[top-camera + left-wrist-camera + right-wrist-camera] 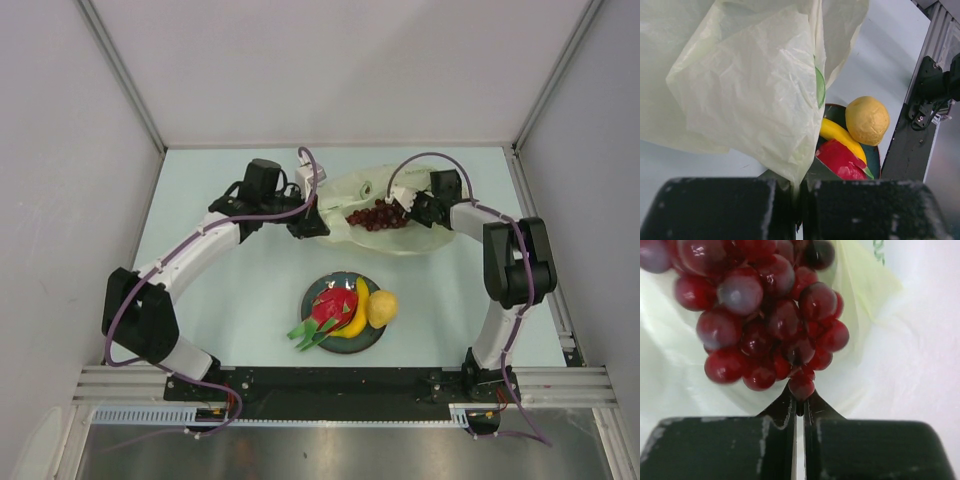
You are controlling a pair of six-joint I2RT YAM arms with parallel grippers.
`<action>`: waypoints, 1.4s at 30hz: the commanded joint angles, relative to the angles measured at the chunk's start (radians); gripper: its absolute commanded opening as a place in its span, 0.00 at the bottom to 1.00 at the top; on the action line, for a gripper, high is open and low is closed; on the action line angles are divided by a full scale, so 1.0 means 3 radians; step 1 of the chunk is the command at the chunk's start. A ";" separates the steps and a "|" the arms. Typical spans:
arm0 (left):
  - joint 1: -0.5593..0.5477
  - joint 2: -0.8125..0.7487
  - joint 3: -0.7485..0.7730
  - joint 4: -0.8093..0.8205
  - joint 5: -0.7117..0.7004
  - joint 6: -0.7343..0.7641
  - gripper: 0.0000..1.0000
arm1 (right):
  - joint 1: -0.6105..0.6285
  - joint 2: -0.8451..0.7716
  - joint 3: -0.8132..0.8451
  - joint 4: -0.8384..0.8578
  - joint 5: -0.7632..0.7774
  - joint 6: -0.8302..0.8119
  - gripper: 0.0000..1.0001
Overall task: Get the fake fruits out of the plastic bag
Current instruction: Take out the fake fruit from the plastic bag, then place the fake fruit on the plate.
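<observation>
Upper centre: the left gripper point(799, 189) pinches the bag point(402, 243). The right gripper point(798, 402) is clamped on the grapes point(375, 218). Next, likely lifting them clear.

table point(230, 290), plate point(325, 288), plastic bag point(420, 240) seemingly resting

The plastic bag point(740, 90) hides part of the plate point(874, 153) and the dragon fruit point(840, 160). The grapes point(765, 315) look blurry, cut off on top.

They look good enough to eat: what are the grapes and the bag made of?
The grapes look like glossy plastic: each dark red ball carries hard, bright highlights. The bag seems to be thin plastic film: translucent, pale yellow-green and sharply crinkled.
</observation>
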 commanded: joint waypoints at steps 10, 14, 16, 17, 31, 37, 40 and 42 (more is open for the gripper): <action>-0.0012 -0.0104 -0.0047 0.0356 0.0049 -0.0060 0.00 | 0.0300 -0.1257 0.0150 -0.0139 -0.0373 0.0659 0.00; -0.0001 -0.0181 -0.0113 0.0402 -0.0017 -0.0060 0.00 | 0.0453 -0.1539 0.0150 -0.0195 -0.0302 0.0720 0.00; 0.0009 -0.0217 -0.0139 0.0417 -0.0033 -0.0060 0.00 | 0.0570 -0.1738 0.0150 -0.0262 -0.0266 0.0731 0.00; 0.0014 -0.0222 -0.0149 0.0427 -0.0043 -0.0055 0.00 | 0.0606 -0.1800 0.0150 -0.0292 -0.0250 0.0726 0.00; 0.0014 -0.0079 0.0004 0.0479 -0.0069 -0.0208 0.00 | 0.1511 -0.2761 0.0150 -0.0885 0.0317 0.0946 0.00; 0.0014 0.0029 0.0066 0.0565 -0.0023 -0.0321 0.00 | 0.1834 -0.3043 0.0191 -0.1105 0.0517 0.1094 0.00; 0.0014 0.0069 0.0091 0.0571 -0.0023 -0.0347 0.00 | 0.1875 -0.3134 0.0201 -0.1233 0.0496 0.1074 0.00; 0.0014 0.0085 0.0102 0.0576 -0.0028 -0.0341 0.00 | 0.1981 -0.3191 0.0201 -0.1244 0.0517 0.1063 0.00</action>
